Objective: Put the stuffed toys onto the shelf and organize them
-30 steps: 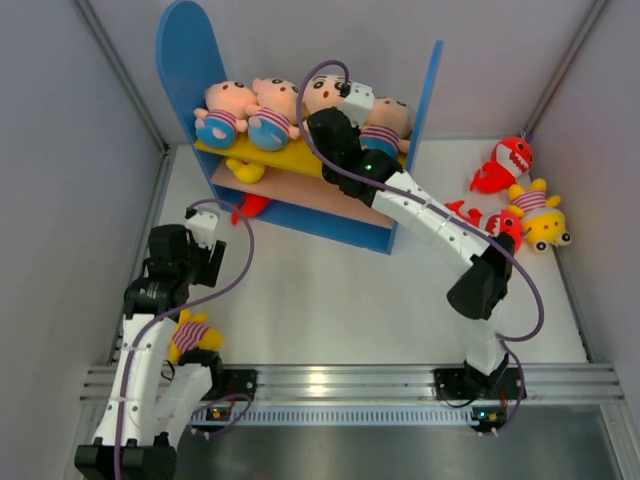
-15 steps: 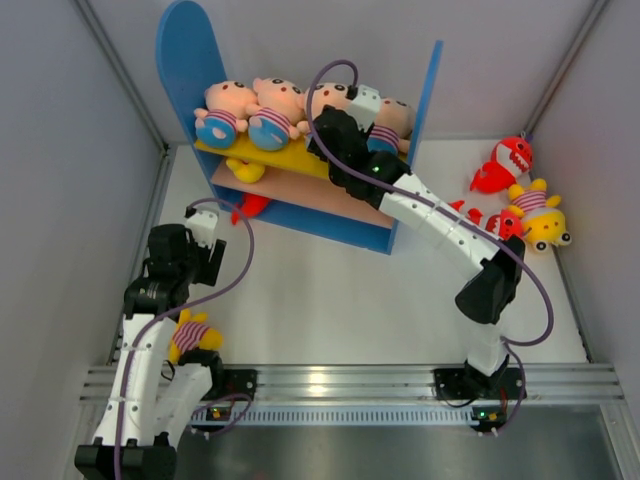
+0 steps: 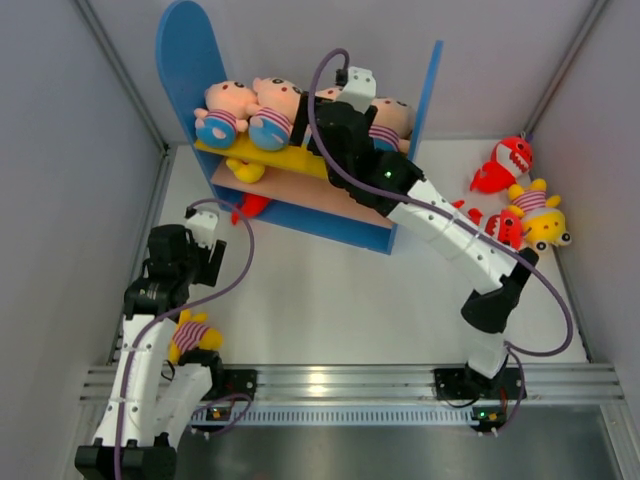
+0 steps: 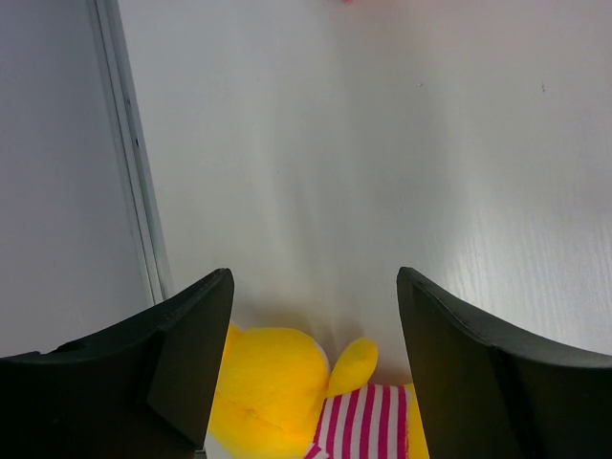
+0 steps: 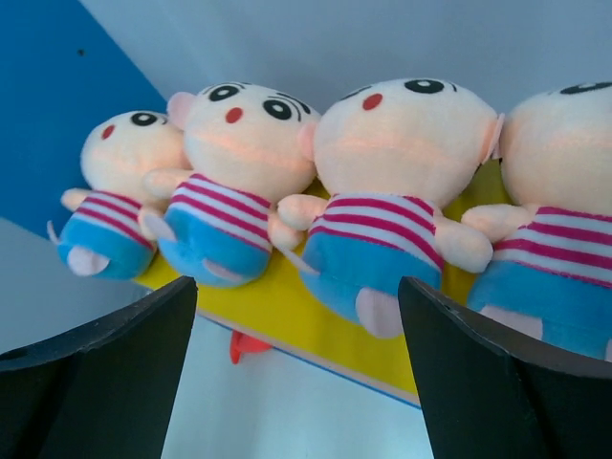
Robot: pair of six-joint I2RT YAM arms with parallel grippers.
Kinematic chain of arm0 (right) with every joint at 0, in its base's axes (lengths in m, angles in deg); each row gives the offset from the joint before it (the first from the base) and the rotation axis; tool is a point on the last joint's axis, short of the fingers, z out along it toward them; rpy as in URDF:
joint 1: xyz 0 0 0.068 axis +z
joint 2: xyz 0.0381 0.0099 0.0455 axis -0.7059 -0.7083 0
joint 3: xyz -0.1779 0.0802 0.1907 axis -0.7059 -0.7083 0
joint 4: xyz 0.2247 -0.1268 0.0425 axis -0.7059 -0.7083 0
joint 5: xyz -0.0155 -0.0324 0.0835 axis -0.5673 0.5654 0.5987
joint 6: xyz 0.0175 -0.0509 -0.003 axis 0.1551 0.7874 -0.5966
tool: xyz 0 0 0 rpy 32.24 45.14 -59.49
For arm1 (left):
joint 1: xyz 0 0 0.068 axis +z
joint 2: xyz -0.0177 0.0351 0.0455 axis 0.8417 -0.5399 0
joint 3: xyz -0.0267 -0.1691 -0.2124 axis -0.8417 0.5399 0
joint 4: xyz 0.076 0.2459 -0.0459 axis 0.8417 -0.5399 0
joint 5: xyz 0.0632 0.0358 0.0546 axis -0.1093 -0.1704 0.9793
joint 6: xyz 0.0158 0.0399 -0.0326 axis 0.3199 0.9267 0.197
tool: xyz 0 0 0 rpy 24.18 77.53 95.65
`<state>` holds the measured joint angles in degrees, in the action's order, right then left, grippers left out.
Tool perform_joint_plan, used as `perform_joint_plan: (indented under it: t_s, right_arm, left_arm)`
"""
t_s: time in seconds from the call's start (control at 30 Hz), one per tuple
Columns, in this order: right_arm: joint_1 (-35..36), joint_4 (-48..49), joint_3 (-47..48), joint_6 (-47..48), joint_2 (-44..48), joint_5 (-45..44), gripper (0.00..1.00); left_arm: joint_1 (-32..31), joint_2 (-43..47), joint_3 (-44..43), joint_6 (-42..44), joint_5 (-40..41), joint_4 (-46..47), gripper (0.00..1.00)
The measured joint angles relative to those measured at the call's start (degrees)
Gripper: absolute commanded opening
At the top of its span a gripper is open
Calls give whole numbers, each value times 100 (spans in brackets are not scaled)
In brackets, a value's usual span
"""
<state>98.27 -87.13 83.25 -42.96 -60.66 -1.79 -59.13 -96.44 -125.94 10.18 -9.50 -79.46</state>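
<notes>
The shelf [image 3: 185,60] stands at the back, and several baby dolls sit in a row on its yellow upper board [image 5: 287,316]. The right wrist view shows them side by side: one at the left [image 5: 120,191], a second [image 5: 234,182], a third [image 5: 392,191], and a fourth partly cut off at the right edge. My right gripper [image 5: 296,287] is open just in front of the third doll, holding nothing; its arm hides that doll from above. My left gripper [image 4: 314,277] is open over a yellow striped-shirt animal [image 4: 273,382] lying by the left arm's base [image 3: 192,335], apart from its fingers.
Two red sharks [image 3: 505,160] [image 3: 500,225] and a yellow animal [image 3: 540,215] lie on the table at the right wall. A yellow toy [image 3: 245,170] sits on the lower board, with a red shark [image 3: 252,206] at the shelf's front left. Walls close both sides.
My right gripper has opened and let go of the third baby doll, which now rests on the yellow board. The arm has lifted and drawn back from the shelf. The left arm has stayed still.
</notes>
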Motion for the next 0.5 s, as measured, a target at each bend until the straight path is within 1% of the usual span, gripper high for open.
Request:
perform_joint_plan:
  t_s: [0.1, 0.2, 0.3, 0.33, 0.4, 0.5]
  right_arm:
    - [142, -17, -59, 439, 334, 179, 96]
    - [157, -177, -363, 922, 1027, 487, 96]
    - [-90, -584, -846, 1141, 2133, 682, 96]
    - [-313, -745, -1010, 1156, 2557, 715, 97]
    - [-994, -918, -1377, 1143, 3412, 680, 99]
    - [-2433, -1102, -1963, 1095, 4472, 494, 99]
  left_arm:
    - [0, -4, 26, 4, 0, 2, 75]
    - [0, -4, 37, 4, -39, 2, 75]
    - [4, -4, 37, 7, -133, 2, 75]
    - [15, -4, 37, 7, -157, 2, 75]
    - [37, -2, 37, 7, -179, 4, 75]
    - [63, 0, 68, 7, -225, 4, 75]
